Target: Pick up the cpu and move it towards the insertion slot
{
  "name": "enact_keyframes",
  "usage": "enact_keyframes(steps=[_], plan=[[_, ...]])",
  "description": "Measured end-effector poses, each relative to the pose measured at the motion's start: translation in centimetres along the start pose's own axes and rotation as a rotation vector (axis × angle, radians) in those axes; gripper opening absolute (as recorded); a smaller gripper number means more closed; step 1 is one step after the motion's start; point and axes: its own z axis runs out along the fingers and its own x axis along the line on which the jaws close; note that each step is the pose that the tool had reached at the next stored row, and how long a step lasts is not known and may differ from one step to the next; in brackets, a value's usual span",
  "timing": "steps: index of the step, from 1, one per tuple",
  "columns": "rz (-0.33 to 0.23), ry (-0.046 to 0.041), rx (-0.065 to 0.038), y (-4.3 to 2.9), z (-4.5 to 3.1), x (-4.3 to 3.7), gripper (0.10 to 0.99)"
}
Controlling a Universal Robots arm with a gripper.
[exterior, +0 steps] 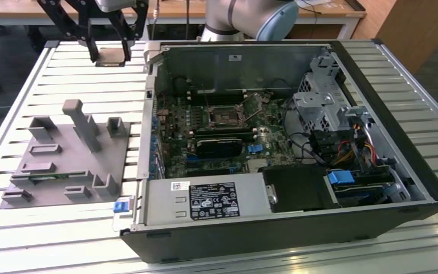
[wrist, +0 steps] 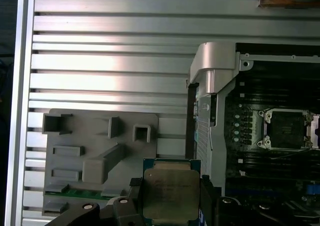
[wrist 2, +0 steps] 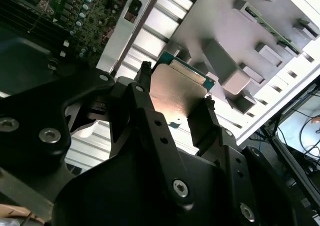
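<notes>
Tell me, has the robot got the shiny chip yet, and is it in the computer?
Picking up looks done: the gripper is shut on the cpu, holding it between its fingers in both wrist views. In the exterior view it hangs above the slatted table, outside the computer case. Left: the insertion slot on the board is empty.

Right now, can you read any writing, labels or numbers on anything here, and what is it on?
None can be read.
Black label on the power supply: white print, too small to read.
White sticker beside it: too small to read.
White sticker on the case wall: too small to read.
The cpu lid in the claw: faint marking, too blurred to read.
</notes>
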Motion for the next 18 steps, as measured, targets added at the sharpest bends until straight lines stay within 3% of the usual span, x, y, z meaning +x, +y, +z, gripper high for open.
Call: enact_keyframes(steps=[7, 18], plan=[[0.000, -0.0032, 0.000, -0.03, -0.05, -1.23, 0.545], [-0.001, -0.0324, 0.001, -0.01, -0.11, -4.22, 0.545]])
